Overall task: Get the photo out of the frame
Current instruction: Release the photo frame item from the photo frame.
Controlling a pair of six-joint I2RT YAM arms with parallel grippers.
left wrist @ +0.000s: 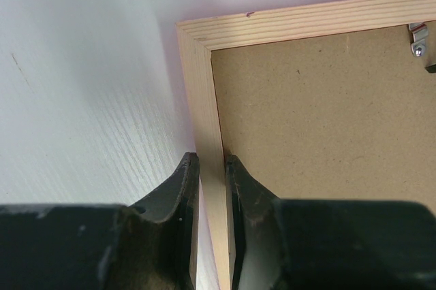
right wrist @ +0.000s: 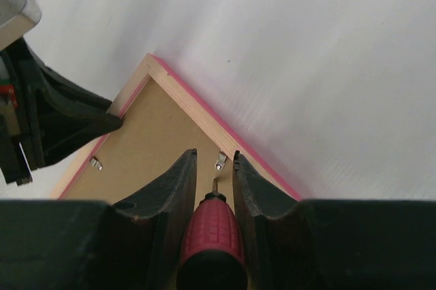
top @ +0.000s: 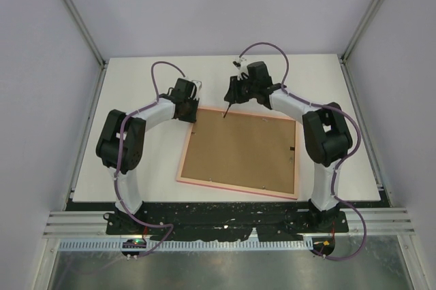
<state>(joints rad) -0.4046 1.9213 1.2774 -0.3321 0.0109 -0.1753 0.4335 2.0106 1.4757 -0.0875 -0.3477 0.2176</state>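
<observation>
No part is coming out yet: left end effector (left wrist: 211, 162) is pinching the frame (left wrist: 202, 92) rail, right end effector (right wrist: 214, 157) is clamping a screwdriver (right wrist: 212, 232) at a clip (right wrist: 220, 161), backing (top: 238, 150) still hiding the photo.

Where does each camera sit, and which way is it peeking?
Top external: high behind the robot, looking down at the table and frame; left arm and right arm show.
Left wrist: on the left arm, looking past the left tool, shut on the frame's rail.
Right wrist: on the right arm, looking past the right tool gripping a red screwdriver.
Shared: both wrist views show one frame corner and the backing board.
</observation>
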